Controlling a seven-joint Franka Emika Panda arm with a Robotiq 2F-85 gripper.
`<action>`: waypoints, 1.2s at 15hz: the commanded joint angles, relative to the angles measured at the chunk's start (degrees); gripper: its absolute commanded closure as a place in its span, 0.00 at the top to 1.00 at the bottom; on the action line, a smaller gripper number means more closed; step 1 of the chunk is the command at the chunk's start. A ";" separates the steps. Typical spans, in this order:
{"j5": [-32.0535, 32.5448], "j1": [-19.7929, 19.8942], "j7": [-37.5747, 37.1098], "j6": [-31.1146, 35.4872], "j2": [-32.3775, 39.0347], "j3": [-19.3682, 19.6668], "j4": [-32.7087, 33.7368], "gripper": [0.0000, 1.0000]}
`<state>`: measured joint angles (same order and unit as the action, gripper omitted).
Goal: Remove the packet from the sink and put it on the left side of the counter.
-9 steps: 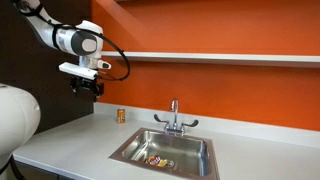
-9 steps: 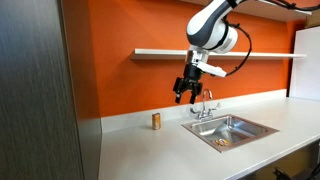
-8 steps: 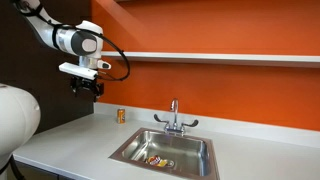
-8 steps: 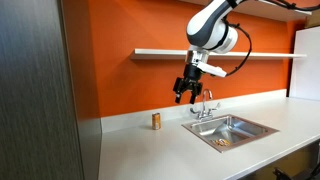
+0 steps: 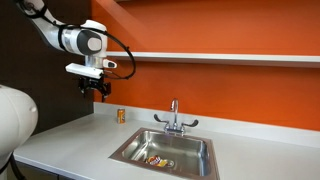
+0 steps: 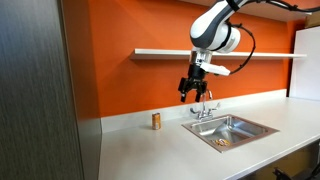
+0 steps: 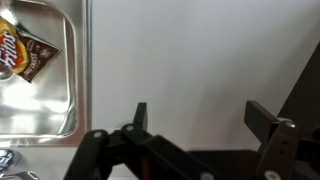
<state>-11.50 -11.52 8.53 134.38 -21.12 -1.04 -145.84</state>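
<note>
Down in the sink [image 7: 55,105], the crinkly packet [image 7: 25,55] shows orange, red and dark brown; the hand [image 7: 201,110] hangs apart, empty.

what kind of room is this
Probably a small kitchen or office kitchenette: a stainless sink with a chrome faucet set in a long grey counter, and a shelf on the orange wall.
</note>
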 commanded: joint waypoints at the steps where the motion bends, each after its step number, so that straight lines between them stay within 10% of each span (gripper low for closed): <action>1: 4.73 4.49 -5.18 0.04 -2.37 -1.34 -0.66 1.00; 18: 10.75 16.83 -15.27 -0.73 -3.24 2.83 -6.04 1.00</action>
<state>-1.70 3.61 -4.52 134.22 -25.14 1.61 -151.29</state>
